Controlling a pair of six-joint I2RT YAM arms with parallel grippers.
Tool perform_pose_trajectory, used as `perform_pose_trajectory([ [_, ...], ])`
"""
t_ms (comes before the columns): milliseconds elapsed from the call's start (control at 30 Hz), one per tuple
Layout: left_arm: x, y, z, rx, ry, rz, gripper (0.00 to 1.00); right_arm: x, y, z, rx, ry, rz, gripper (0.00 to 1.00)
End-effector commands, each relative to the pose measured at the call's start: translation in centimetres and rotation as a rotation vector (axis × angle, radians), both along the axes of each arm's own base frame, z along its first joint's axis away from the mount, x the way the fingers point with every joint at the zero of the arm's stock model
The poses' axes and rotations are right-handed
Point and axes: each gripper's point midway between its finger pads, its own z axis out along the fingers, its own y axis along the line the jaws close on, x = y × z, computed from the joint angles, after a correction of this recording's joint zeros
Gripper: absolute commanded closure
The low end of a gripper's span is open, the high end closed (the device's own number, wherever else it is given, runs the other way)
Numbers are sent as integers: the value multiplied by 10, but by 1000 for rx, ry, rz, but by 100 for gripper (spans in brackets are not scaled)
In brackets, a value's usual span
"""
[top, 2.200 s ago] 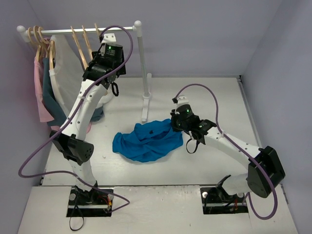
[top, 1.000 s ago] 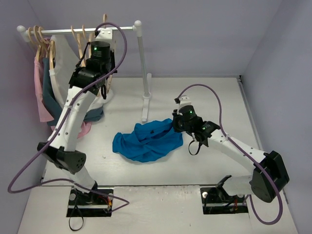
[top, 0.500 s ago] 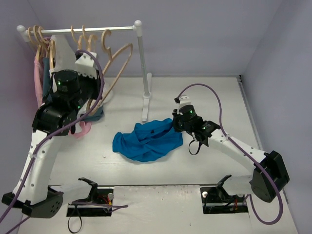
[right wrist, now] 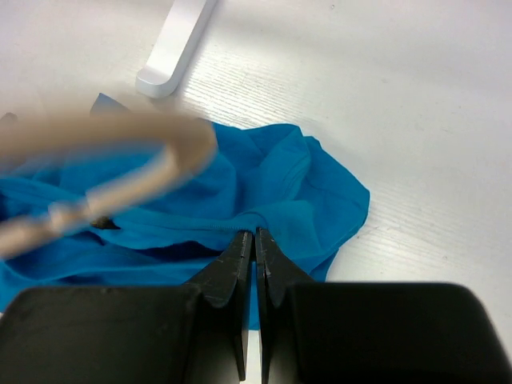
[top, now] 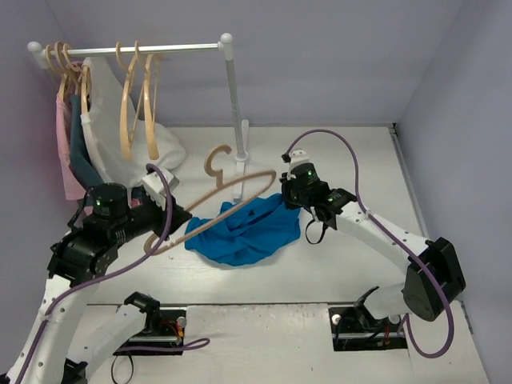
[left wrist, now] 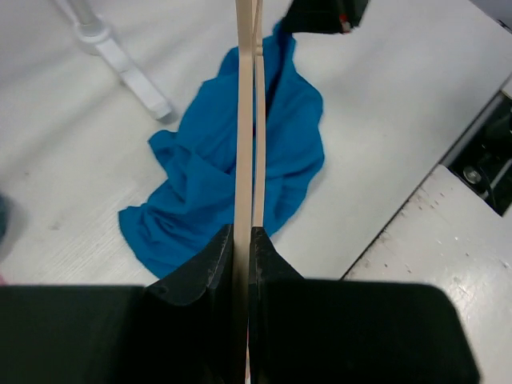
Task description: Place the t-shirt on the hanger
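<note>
The hanger [left wrist: 243,120] is clamped in the left hand [left wrist: 242,240] and held over the t-shirt [top: 240,232], heaped on the table [top: 360,160] at mid-frame, whose upper right edge is pinched in the closed right hand [right wrist: 254,240], apparently so an opening can be lifted for threading.

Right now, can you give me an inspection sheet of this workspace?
Surface: white table; shirt and rack stand on it.
Job's things: blue t-shirt crumpled on the table; hanger held clear of the rack, its far end over the shirt.
Clutter: rack carrying spare hangers and pink, teal and white clothes.
Grippers: left gripper shut on the hanger; right gripper shut on a shirt fold.
Cables: purple cables loop off both arms.
Surroundings: plain lilac walls; nothing else seen.
</note>
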Motion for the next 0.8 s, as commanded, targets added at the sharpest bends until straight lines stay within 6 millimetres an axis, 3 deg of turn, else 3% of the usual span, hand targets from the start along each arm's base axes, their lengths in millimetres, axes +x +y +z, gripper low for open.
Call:
perform_pose_trajectory([
  [0,-12,-19,8,-44,-64,-160,100,13,4,22,9,-48,11,100],
  [33,-13,-19,-3,-32,-47,-169,100,13,4,21,3,-44,11,100],
  [367,-9,-9,-37,62,-30,-150,100,15,-3,20,-21,-35,10,100],
  [567,1,-4,-42,116,-57,-131,100,13,0,22,-16,-35,34,100],
  [767,8,-21,-38,67,-83,-193,100,13,4,33,-1,-52,59,100],
])
